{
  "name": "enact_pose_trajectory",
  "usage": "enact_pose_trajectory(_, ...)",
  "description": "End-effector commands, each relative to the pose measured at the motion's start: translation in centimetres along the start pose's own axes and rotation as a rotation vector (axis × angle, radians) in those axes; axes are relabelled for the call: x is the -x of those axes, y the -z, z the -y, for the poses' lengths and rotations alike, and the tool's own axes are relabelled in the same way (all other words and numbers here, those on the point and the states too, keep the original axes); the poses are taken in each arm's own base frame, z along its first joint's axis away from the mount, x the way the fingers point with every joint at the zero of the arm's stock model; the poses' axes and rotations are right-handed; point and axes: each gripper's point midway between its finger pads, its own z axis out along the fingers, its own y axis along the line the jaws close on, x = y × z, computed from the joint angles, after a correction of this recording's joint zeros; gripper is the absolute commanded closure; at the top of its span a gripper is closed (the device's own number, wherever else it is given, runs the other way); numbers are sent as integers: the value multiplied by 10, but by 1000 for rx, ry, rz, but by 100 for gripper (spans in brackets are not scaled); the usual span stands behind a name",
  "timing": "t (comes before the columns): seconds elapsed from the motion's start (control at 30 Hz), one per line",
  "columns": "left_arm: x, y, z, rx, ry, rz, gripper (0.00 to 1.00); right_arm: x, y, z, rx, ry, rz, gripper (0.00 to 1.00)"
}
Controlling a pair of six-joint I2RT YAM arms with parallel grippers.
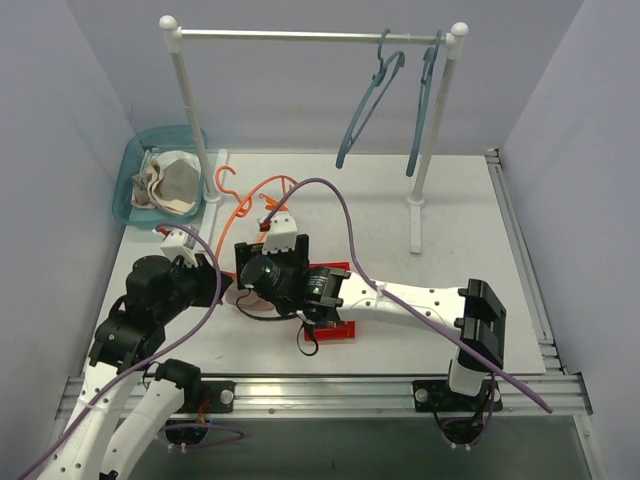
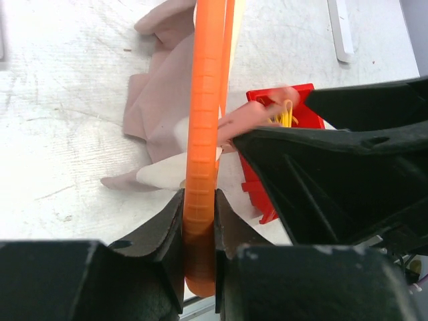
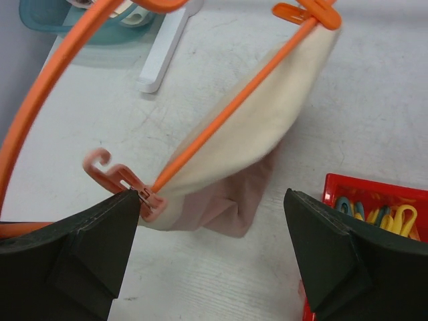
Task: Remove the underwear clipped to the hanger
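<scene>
Top view: the hanger (image 1: pixel 243 203) is held above the surface (image 1: pixel 450 260) left of centre, its hook toward the teal bin (image 1: pixel 128 175) in the upper left. The left arm (image 1: pixel 150 300) and right arm (image 1: pixel 400 295) meet over it. A red tray (image 1: pixel 340 328) sits just below the right arm.

Left wrist view: the left pincer (image 2: pixel 199 207) is clenched on the hanger's orange bar, which runs straight up the middle of the frame. The underwear (image 2: pixel 160 100) hangs rumpled from the hanger at upper left of centre, passing under the bar.

Right wrist view: the right pincer (image 3: pixel 210 200) is released, with its black fingers (image 3: pixel 93 247) spread wide at the lower corners. The hanger's bar crosses from lower left to upper right. The underwear hangs from it, cream band against the bar and pink cloth sagging below. One orange clip (image 3: pixel 144 195) touches the left fingertip; a second clip (image 3: pixel 311 10) grips the fabric at the upper right.
</scene>
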Motion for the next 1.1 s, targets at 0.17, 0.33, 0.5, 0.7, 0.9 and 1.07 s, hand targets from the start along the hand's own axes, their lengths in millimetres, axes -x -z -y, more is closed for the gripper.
enact_pose_trajectory(0.17, 37, 7, 4, 9, -13, 153, 97, -1, 13, 70, -214, -2, 26, 9)
enact_pose_trajectory(0.33, 35, 4, 5, 3, -7, 148, 97, -9, 16, 74, -207, -46, 10, 7)
enact_pose_trajectory(0.5, 31, 0, 0, 16, -8, 138, 98, 12, 40, 64, -97, -138, 48, 4)
enact_pose_trajectory(0.7, 29, -6, -1, 15, -7, 137, 98, 20, 61, 47, 148, -281, 57, 0)
enact_pose_trajectory(0.9, 29, -8, 4, -15, -17, 153, 98, 42, 66, 22, 531, -590, 42, 0)
enact_pose_trajectory(1.07, 31, -6, 9, -43, -25, 166, 97, 49, 63, 15, 672, -708, 26, 0)
